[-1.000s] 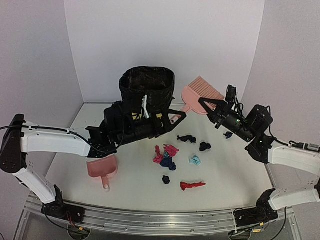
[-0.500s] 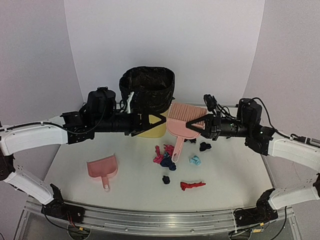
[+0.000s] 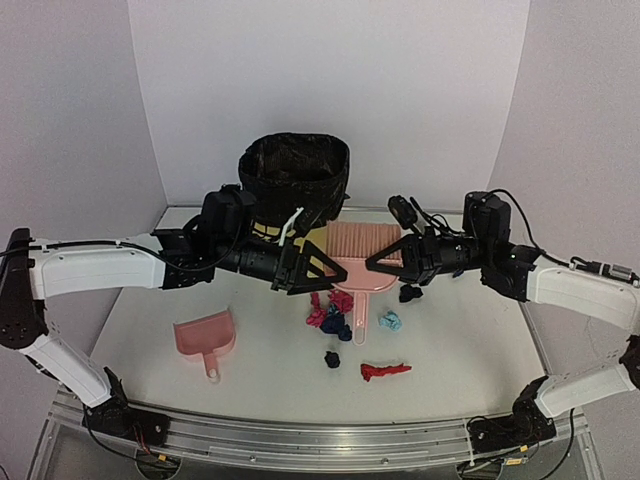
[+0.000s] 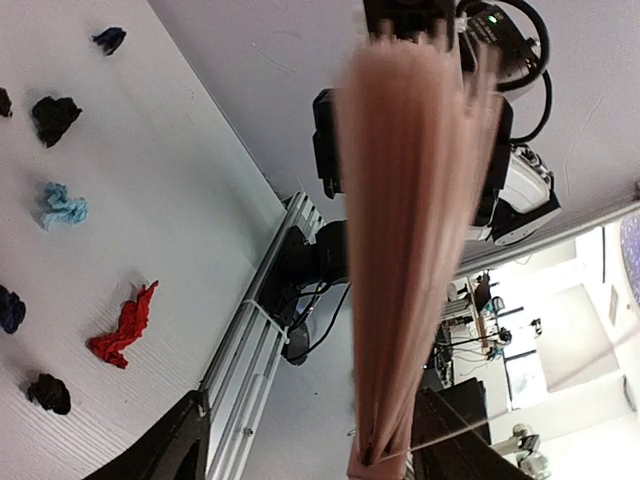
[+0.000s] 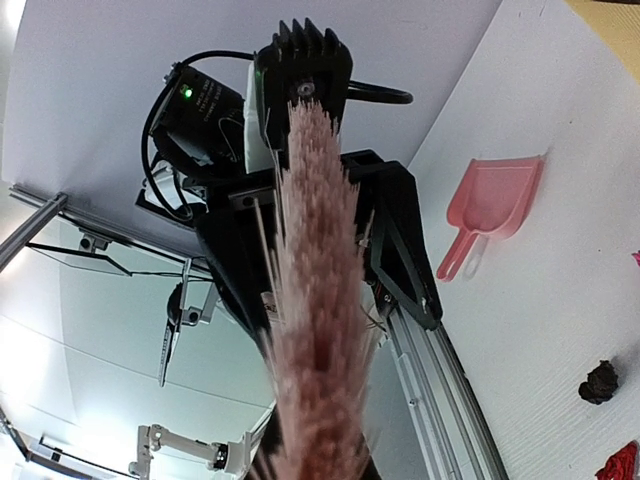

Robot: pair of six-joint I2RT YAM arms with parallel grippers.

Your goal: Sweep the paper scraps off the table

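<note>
Two robot arms meet over the middle of the white worktop (image 3: pixel 270 385), a pink hand brush (image 3: pixel 356 262) raised between them with its bristles toward the back wall and its handle hanging over the litter. From above, the right tool (image 3: pixel 381 263) appears clamped on the brush head, while the left tool (image 3: pixel 325 270) faces it from the other side. The left wrist camera shows more: that tool's two dark fingers (image 4: pixel 175 450) are spread wide, with the bristles seen edge-on between them and touching neither. The right wrist camera is crossed down the middle by the bristles, which hide its own fingers, so the hold can be judged only from overhead. The paper scraps (image 3: pixel 333 308) lie on the worktop below and just in front of the brush — a red and navy cluster, a teal wad to its right, dark wads beside and nearer the front, and a red strip nearest the metal rail (image 3: pixel 320 440). The left wrist view also shows a small blue scrap at the top left. A pink dustpan (image 3: pixel 205 338) sits well apart on the left, and a black-lined bin (image 3: pixel 295 172) stands at the back.
</note>
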